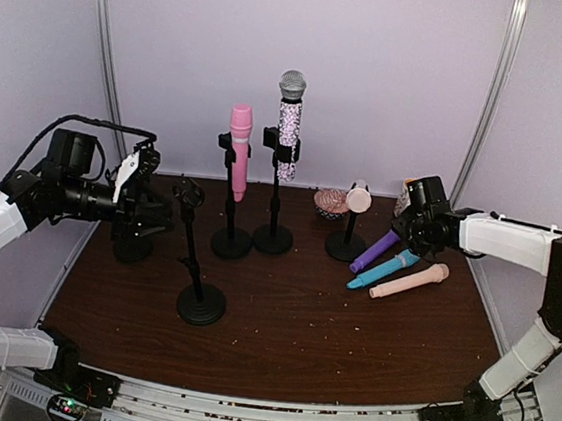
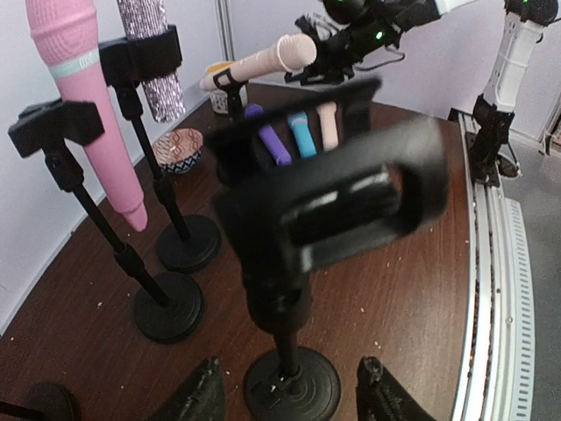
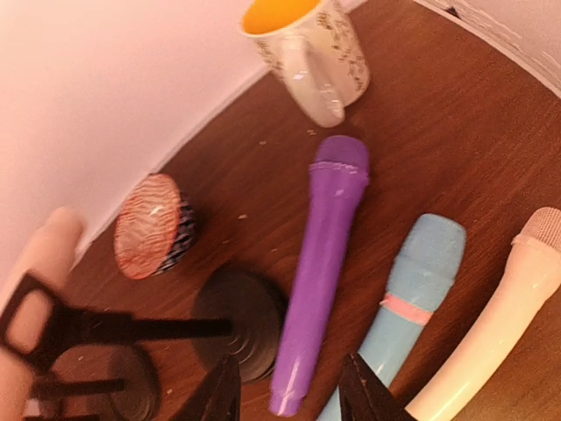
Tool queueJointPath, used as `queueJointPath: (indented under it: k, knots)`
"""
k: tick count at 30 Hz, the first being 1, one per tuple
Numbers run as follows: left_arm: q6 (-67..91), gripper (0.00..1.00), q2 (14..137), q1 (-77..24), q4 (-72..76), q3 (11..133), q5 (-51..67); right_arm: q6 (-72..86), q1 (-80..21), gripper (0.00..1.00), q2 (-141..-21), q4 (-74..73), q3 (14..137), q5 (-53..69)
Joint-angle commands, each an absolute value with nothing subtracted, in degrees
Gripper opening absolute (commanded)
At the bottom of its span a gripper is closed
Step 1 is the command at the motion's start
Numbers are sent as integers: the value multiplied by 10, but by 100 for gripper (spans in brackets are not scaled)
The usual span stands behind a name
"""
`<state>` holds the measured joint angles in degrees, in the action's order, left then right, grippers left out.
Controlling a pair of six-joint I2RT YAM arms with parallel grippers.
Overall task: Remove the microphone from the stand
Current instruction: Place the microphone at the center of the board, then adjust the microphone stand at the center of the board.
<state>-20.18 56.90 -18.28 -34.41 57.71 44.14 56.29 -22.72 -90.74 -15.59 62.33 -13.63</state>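
Three stands hold microphones: a pink one (image 1: 239, 151), a glittery silver one (image 1: 289, 121) and a peach one (image 1: 359, 197). A fourth stand (image 1: 201, 303) has an empty clip (image 2: 333, 202). My left gripper (image 2: 289, 403) is open and empty, its jaws near the top of that stand, just behind the clip in the top view (image 1: 156, 207). My right gripper (image 3: 294, 395) is open and empty above the tail of a purple microphone (image 3: 320, 263) lying on the table. It shows at the right in the top view (image 1: 410, 224).
A blue microphone (image 3: 408, 298) and a peach one (image 3: 500, 324) lie beside the purple one. A patterned bowl (image 3: 153, 226) and a yellow-lined mug (image 3: 307, 53) stand near the back wall. The peach microphone's stand base (image 3: 238, 320) is just left of the right gripper.
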Motion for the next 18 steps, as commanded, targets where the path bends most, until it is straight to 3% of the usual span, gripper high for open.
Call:
queueJointPath:
  k: [1,8,12,18]
  knots:
    - [-288,51,593,-150,-407,555,483,516,-309,40,-806,-76,565,-184]
    - [-281,50,661,-125,-439,556,519,364,-547,38,-747,110,487,-263]
    - [-233,50,706,-120,-432,555,553,291,-633,38,-828,168,517,-228]
    - [-255,51,778,-113,-451,564,590,295,-666,34,-978,179,618,-112]
